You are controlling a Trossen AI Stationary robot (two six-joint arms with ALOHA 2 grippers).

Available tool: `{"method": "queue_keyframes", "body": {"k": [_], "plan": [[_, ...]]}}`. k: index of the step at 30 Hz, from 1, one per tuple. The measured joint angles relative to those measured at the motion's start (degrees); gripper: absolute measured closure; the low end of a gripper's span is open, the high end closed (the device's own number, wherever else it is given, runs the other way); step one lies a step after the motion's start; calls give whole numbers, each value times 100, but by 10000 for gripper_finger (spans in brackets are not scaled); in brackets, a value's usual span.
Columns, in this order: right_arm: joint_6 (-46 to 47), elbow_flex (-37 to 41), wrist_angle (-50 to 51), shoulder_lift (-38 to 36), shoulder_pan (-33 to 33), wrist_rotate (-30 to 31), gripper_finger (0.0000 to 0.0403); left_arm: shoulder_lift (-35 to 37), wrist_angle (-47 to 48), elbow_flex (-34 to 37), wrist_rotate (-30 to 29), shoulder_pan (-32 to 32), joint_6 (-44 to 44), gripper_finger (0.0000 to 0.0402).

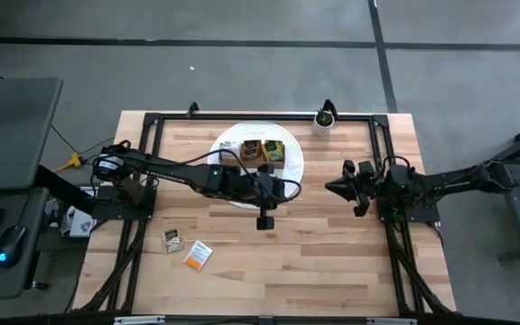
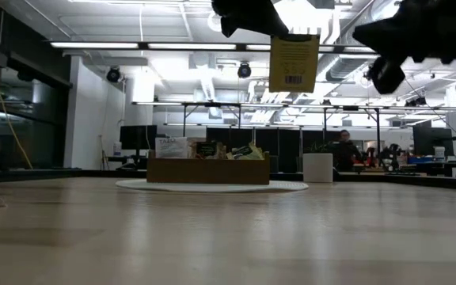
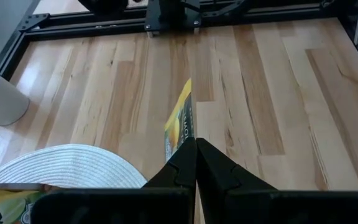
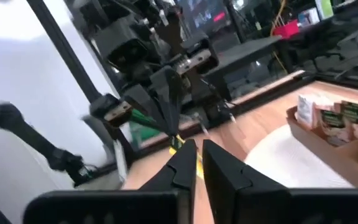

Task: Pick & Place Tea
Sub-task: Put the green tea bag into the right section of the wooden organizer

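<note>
My left gripper (image 1: 285, 190) is above the table just right of the white round mat (image 1: 289, 162), shut on a green-yellow tea sachet (image 2: 294, 63). In the left wrist view the sachet (image 3: 180, 127) shows edge-on. The brown wooden box (image 1: 262, 152) stands on the mat with several sachets upright inside (image 2: 208, 150). Two more sachets lie flat on the table near its left near part, one tan (image 1: 173, 240) and one white-orange (image 1: 198, 255). My right gripper (image 1: 335, 187) is moving and starting to open, raised at the right, pointing left toward the other arm. My left gripper pinches the green-yellow sachet by its upper edge (image 2: 285, 36) between the two fingers (image 3: 182, 165). The sachet hangs below them, upright, with its printed flat side toward the near edge. It is lifted clear, high above the table.
A small white pot with a plant (image 1: 323, 120) stands at the far edge, right of the mat. A black frame (image 1: 242, 117) runs round the table. Bare wood (image 1: 314, 262) lies between the mat and the near edge. Beyond the table is an office room.
</note>
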State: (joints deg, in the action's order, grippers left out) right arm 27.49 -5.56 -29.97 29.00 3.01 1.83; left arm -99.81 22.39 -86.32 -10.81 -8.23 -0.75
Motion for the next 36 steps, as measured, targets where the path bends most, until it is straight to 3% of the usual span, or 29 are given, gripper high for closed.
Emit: {"method": "queue_keyframes", "body": {"k": [8, 13, 24, 36], "plan": [[-1097, -1909, 2759, 849, 0, -133, 294, 0, 0, 0, 46, 0, -7, 401], [-1695, -2990, 3765, 1623, 0, -526, 240, 0, 3, 0, 48, 0, -12, 401], [-2313, -4177, 4517, 3264, 0, -868, 216, 0, -349, 0, 146, 0, -124, 401], [-2173, -4243, 4537, 3442, 2, -1102, 206, 0, -347, 0, 140, 2, -125, 401]]}}
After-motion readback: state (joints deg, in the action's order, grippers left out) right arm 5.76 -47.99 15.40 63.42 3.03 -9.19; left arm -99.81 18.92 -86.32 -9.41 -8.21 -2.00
